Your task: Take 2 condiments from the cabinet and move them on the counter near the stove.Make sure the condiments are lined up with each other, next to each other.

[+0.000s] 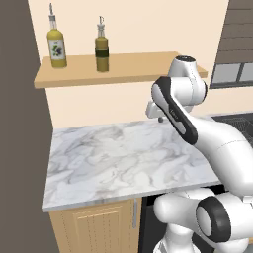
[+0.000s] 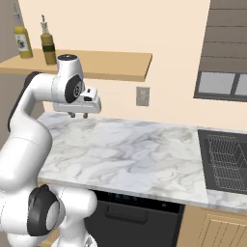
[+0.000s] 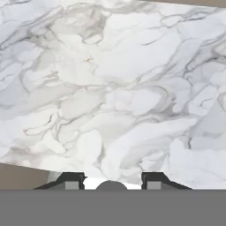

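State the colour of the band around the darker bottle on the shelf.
Black, around the olive-green bottle; clearest in the left base view.

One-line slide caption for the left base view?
Arm poised over the marble counter while the yellow bottle and olive bottle stand on the wall shelf.

The counter (image 1: 113, 158) is a polished-looking white marble slab with soft grey veins, smooth all over. Beneath it sit light wood doors (image 1: 94, 227) with a fine vertical grain and a slim metal handle (image 1: 134, 213). The cabinet (image 1: 118, 66) is a flat, matt, light-brown wooden board. On it, the yellow bottle (image 1: 56, 45) looks glossy, with a white paper-like label; the olive-green bottle (image 1: 102, 49) is duller, ringed by a black band. The arm (image 1: 197, 133) has a smooth, shiny white shell with dark joints.
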Motion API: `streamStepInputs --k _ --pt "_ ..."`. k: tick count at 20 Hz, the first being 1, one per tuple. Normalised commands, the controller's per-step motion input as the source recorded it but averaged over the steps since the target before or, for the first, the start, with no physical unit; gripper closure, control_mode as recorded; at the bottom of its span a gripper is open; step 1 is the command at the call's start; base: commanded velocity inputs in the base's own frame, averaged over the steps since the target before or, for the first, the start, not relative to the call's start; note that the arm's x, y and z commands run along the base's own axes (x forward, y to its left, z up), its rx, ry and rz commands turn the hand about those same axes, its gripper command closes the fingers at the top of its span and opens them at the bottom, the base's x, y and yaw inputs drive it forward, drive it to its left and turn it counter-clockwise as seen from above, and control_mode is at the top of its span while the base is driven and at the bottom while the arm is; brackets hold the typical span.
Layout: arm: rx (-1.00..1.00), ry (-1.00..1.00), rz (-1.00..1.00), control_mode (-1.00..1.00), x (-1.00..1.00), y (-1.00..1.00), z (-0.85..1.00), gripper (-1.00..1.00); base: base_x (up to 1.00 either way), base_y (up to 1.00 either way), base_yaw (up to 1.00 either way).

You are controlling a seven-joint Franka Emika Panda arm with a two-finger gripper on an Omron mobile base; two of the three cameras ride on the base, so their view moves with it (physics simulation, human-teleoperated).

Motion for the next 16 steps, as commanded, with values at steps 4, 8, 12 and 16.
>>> streamStepInputs --k 4,8,12,16 --pt "0.0 0.01 0.0 -1.0 0.0 0.0 0.0 -1.0 0.0 0.0 0.0" --pt "0.0 -0.01 0.05 -1.0 0.0 0.14 0.0 -1.0 0.0 0.0 0.0" --pt "0.0 -0.34 0.17 -1.0 -0.03 0.16 0.24 -1.0 0.0 0.0 0.0" --pt "0.0 -0.37 0.17 -1.0 0.0 0.27 0.48 -1.0 0.0 0.0 0.0"
